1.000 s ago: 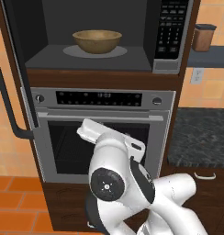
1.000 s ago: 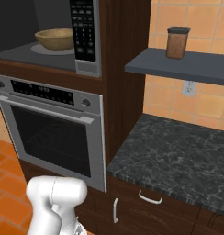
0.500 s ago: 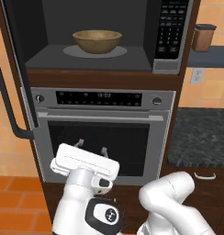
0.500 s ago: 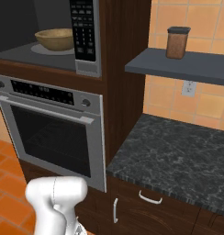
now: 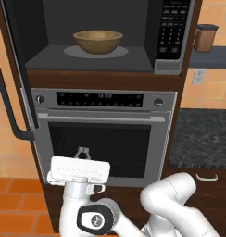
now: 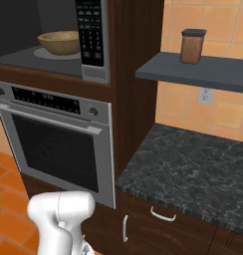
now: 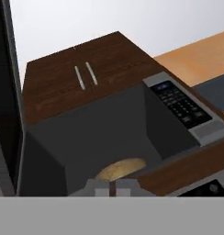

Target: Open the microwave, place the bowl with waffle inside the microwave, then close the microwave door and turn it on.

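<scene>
The open microwave (image 7: 132, 133) is seen from below, with the bowl (image 7: 120, 169) in its grey cavity; the keypad (image 7: 180, 103) is seen at right.

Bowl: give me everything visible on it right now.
The bowl is round, shallow and tan-brown, wood-like, with a rim wider than its base. It stands upright on the round turntable in the grey cavity of the microwave, about centred on the plate and narrower than it. The microwave door is swung open to the left. Nothing else touches the bowl. Its contents cannot be made out from these angles.
</scene>
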Robot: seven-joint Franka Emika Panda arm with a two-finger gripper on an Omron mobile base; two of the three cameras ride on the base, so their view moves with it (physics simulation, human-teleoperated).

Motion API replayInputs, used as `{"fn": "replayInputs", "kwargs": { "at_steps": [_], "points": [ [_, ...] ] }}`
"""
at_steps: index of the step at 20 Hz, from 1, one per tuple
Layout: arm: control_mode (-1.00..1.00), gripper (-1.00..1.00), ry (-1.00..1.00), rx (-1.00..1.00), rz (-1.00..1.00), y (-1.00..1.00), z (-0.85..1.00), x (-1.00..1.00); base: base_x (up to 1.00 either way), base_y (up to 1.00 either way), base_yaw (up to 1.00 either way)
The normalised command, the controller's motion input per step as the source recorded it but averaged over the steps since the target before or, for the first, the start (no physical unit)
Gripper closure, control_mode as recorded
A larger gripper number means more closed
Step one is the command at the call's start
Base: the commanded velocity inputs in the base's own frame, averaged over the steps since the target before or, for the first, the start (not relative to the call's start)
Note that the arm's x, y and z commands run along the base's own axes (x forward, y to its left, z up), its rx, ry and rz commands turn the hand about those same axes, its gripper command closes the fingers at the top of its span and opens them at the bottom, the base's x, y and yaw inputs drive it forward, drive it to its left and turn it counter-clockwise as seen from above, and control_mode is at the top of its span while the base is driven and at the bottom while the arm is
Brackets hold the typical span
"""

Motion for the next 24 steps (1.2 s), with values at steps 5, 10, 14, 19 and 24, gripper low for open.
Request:
{"fn": "replayInputs", "kwargs": {
  "at_steps": [5, 10, 14, 19, 24],
  "points": [
    [-1.00, 1.00, -0.14, -0.12, 0.00, 0.82, 0.00, 0.03, 0.00, 0.00, 0.00],
    [-1.00, 1.00, -0.13, -0.03, 0.00, 0.77, 0.09, -0.04, 0.00, 0.00, 0.00],
    [-1.00, 1.00, -0.22, 0.00, 0.00, 0.49, 0.12, 0.00, 0.00, 0.00, 0.00],
    [-1.00, 1.00, -0.24, 0.00, 0.00, 0.33, 0.16, 0.02, 0.00, 0.00, 0.00],
    [-1.00, 1.00, -0.22, 0.00, 0.00, 0.34, 0.15, 0.11, 0.00, 0.00, 0.00]
  ]
}}
